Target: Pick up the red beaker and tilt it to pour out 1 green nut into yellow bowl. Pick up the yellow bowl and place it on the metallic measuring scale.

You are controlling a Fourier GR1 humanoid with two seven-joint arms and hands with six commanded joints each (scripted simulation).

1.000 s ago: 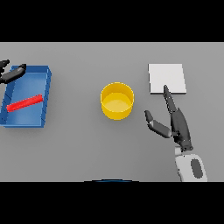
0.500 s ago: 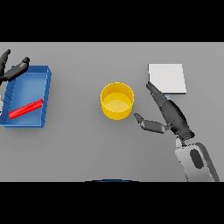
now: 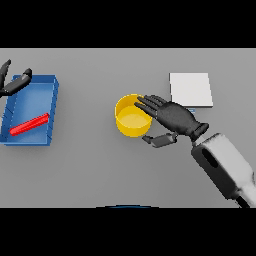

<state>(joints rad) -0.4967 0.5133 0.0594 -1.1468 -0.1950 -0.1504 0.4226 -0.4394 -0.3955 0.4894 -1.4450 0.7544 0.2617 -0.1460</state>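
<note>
The yellow bowl (image 3: 131,118) stands upright at the table's middle. My right hand (image 3: 175,118) is at its right side, fingers stretched over the rim and thumb low beside the wall, open and not closed on it. The red beaker (image 3: 30,124) lies on its side in the blue tray (image 3: 51,105) at the left. My left hand (image 3: 14,82) hovers at the tray's far left corner, fingers relaxed and holding nothing. The pale flat measuring scale (image 3: 190,89) lies at the back right, beyond my right hand. I see no green nut.
The blue tray's raised walls surround the beaker. My right forearm (image 3: 225,165) crosses the lower right of the table. Bare grey table lies between the tray and the bowl.
My right hand has swung left from beside the scale to the bowl's right rim. My left hand has shifted slightly right over the tray's corner. The bowl has not moved, but the beaker has shifted slightly toward the near end of the tray.
</note>
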